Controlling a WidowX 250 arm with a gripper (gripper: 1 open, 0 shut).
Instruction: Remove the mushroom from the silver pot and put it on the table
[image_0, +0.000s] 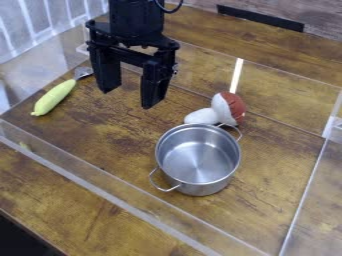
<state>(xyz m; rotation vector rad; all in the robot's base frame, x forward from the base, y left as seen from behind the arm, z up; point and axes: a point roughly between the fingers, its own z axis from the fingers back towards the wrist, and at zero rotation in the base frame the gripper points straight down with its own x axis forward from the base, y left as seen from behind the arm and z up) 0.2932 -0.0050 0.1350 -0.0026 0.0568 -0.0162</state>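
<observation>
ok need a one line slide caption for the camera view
Open gripper hangs above the table, mushroom lying on the wood beside the empty silver pot, corn toy off to one side.

What you see of your robot is black throughout. The arm (134, 12) enters from the top edge of the view as a blocky dark column with a matte finish, and a short loop of black cable curls beside it near the top. Below that sits a wide, flat, boxy carriage. From the carriage hang the two parts of the gripper (127, 88): long, flat black fingers (103, 72) with squared edges and slightly tapered tips. The one nearer you looks longer and thicker; the other is partly shadowed. You can't make out any screws, labels or markings at this resolution.
</observation>
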